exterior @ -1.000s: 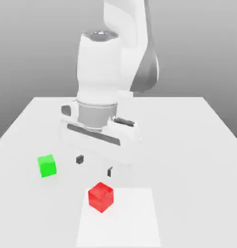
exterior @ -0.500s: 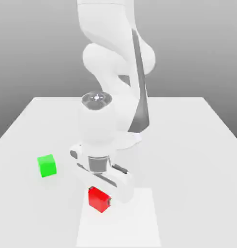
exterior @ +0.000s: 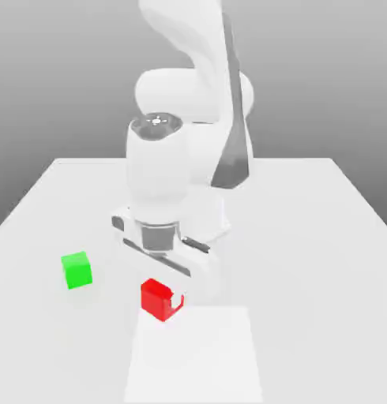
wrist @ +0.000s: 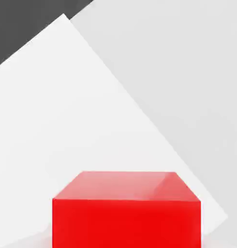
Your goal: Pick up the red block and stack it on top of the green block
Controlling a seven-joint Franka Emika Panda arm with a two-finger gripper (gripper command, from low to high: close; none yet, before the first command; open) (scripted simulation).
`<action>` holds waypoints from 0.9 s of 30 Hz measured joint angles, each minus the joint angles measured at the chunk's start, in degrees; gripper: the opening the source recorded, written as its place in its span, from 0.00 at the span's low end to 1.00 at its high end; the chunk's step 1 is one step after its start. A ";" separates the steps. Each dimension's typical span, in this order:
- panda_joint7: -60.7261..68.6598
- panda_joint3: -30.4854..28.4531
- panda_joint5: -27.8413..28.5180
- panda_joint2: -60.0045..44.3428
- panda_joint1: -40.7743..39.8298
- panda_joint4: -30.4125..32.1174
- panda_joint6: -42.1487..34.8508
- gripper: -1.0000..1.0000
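The red block (exterior: 156,297) hangs a little above the table, near the front of the exterior view, and my gripper (exterior: 161,300) is shut on it from above. One finger (exterior: 178,300) shows against the block's right side. In the hand view the red block (wrist: 126,213) is seen close up, held level, with the table beneath it. The green block (exterior: 77,270) rests on the table toward the exterior view's left, apart from the red one and lower than it.
A brighter white rectangular patch (exterior: 195,355) lies on the grey-white table (exterior: 307,237) just below and in front of the held block. The arm's white body (exterior: 169,173) rises behind the gripper.
A second ago my gripper was open above the table. It came down over the red block, shut on it, and has now raised it slightly off the surface. The green block stayed put.
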State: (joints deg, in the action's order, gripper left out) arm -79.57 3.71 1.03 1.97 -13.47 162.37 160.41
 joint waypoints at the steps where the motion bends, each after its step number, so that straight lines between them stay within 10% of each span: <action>1: -2.60 -0.69 0.97 0.75 -2.14 0.38 -0.44 0.00; 21: -49.01 -10.58 4.49 15.53 -29.64 8.36 -6.99 0.00; 27: -49.50 -11.66 2.07 5.76 -29.65 8.34 2.73 0.00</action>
State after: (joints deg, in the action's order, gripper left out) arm -129.08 -7.95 3.10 7.73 -43.12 170.71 163.14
